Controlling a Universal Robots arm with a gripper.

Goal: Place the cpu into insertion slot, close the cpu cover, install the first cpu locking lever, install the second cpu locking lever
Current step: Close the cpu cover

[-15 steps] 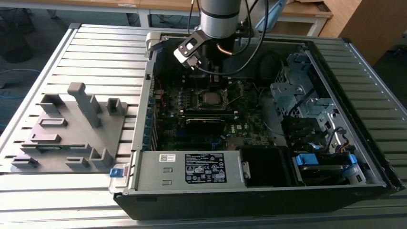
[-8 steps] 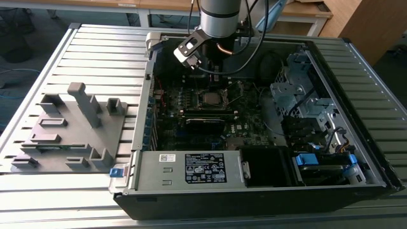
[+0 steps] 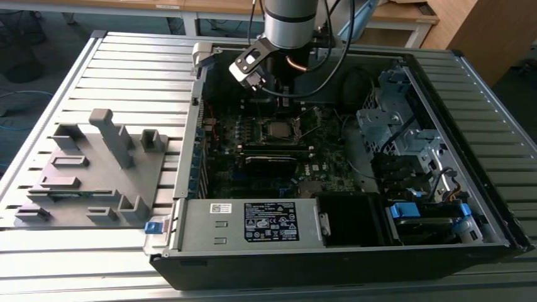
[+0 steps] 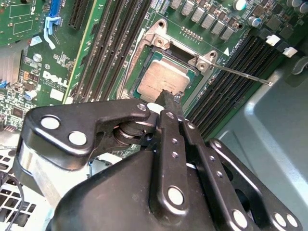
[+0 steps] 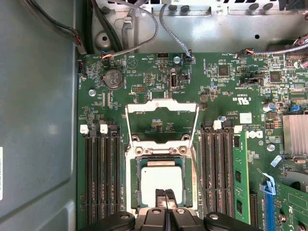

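Chip (image 5: 161, 175) of dull silvery metal lies flat in the square socket (image 5: 134, 192) on the green board (image 5: 226, 86), with rows of long black memory slots (image 5: 101, 178) on either side. In the second wrist view the chip (image 4: 161, 82) sits level inside the socket (image 4: 159, 41). The cover (image 5: 162, 104), a thin silver frame with a cut-out middle, stands swung open at the edge of the socket away from the gripper, and the board shows through its opening. A thin silver lever (image 4: 240, 74) sticks out from one corner of the socket across the memory slots, unlatched.

The gripper (image 5: 165, 195) has its two black fingers pressed together with nothing between them. Their tips hang over the chip's near edge; whether they touch the metal I cannot tell. In the second wrist view the gripper (image 4: 167, 98) shows the same closed tips above the chip's edge.

In the exterior view the arm (image 3: 290, 22) reaches down into the open computer case (image 3: 336, 264), which lies on a slatted table (image 3: 67, 264). A grey plastic fixture (image 3: 92, 170) sits on the table, to the exterior view's left of the case.
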